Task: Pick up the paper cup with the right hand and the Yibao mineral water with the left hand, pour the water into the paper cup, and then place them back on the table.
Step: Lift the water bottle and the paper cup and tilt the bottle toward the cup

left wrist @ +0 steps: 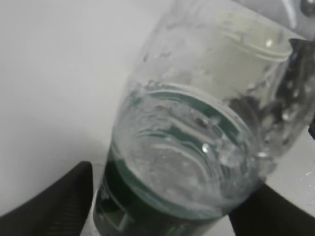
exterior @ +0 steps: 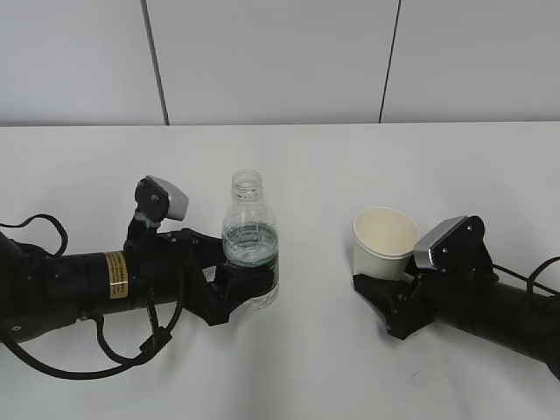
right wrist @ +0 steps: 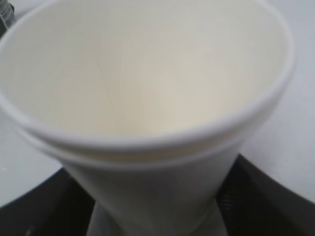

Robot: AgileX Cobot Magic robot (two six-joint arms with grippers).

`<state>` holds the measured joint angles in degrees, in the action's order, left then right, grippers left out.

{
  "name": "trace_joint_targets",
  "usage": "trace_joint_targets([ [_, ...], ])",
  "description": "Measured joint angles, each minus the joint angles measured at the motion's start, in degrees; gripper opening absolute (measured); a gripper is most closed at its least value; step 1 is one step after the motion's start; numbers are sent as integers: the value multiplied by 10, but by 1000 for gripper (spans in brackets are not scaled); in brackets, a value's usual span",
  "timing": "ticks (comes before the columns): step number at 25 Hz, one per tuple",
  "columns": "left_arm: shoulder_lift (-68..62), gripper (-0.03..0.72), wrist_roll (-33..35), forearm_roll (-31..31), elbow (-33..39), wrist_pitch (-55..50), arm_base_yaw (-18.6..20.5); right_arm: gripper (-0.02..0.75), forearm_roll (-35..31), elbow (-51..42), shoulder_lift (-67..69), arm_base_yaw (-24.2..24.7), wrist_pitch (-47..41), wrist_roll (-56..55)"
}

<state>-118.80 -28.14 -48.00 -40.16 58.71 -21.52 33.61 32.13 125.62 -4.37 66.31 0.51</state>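
Observation:
The Yibao mineral water [exterior: 251, 241], a clear capless bottle with a dark green label, stands upright on the white table [exterior: 306, 166], left of centre. My left hand's gripper [exterior: 238, 289] is closing around its lower body. In the left wrist view the bottle [left wrist: 197, 147] fills the frame between my black fingers [left wrist: 54, 204]. The white paper cup [exterior: 383, 241] is upright at the right. My right hand's gripper [exterior: 385, 293] is shut on its lower part, and the cup's base is hidden. In the right wrist view the cup [right wrist: 147, 88] is empty and held between dark fingers [right wrist: 256, 196].
Both arms lie low over the table, the left with a yellow sticker [exterior: 115, 274] and loose black cables [exterior: 105, 363]. A grey panelled wall [exterior: 280, 61] rises behind the table's far edge. Bottle and cup stand roughly a hand's width apart.

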Motion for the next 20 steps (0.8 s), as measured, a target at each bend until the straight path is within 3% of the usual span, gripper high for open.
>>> trace_joint_targets([
  [8, 0, 428, 1, 17, 0, 6, 0, 529, 0, 0, 0, 0, 0, 0],
  [20, -2, 424, 2, 27, 0, 13, 0, 527, 26, 0, -6, 0, -1, 0],
])
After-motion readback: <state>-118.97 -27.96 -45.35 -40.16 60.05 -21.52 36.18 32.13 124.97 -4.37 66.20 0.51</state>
